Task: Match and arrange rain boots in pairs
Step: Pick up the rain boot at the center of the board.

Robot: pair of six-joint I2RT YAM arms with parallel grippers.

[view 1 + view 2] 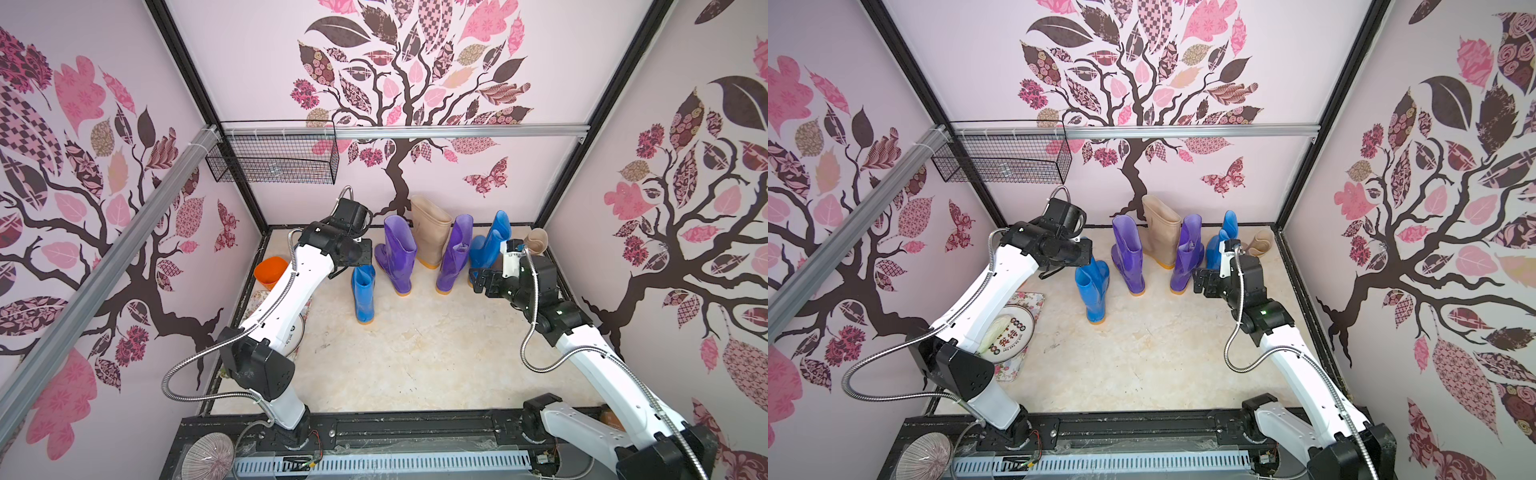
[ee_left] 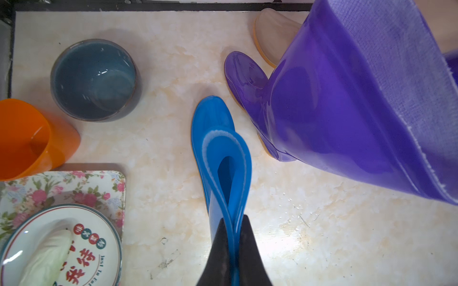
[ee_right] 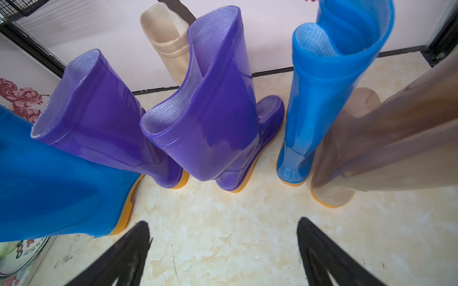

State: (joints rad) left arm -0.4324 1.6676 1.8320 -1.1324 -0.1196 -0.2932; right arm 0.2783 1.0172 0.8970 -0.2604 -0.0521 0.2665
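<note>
My left gripper [image 2: 234, 219] is shut on the rim of a bright blue rain boot [image 2: 223, 153], pinching the shaft top flat. That boot [image 1: 363, 291] stands on its orange sole left of the others. Behind it stand two purple boots [image 1: 399, 253] [image 1: 455, 253], with a beige boot [image 1: 430, 228] against the back wall between them. A second blue boot [image 1: 492, 241] and a second beige boot [image 1: 536, 241] stand at the right. My right gripper [image 3: 224, 222] is open over bare floor, just in front of the right purple boot [image 3: 210, 111] and blue boot [image 3: 322, 99].
An orange cup [image 2: 24, 138] and a grey-blue bowl [image 2: 95, 79] sit at the left, by a floral tray [image 2: 62, 183] carrying a printed plate [image 1: 1017, 332]. A wire basket [image 1: 274, 158] hangs on the back left wall. A patterned bowl [image 1: 208, 457] lies at the front edge.
</note>
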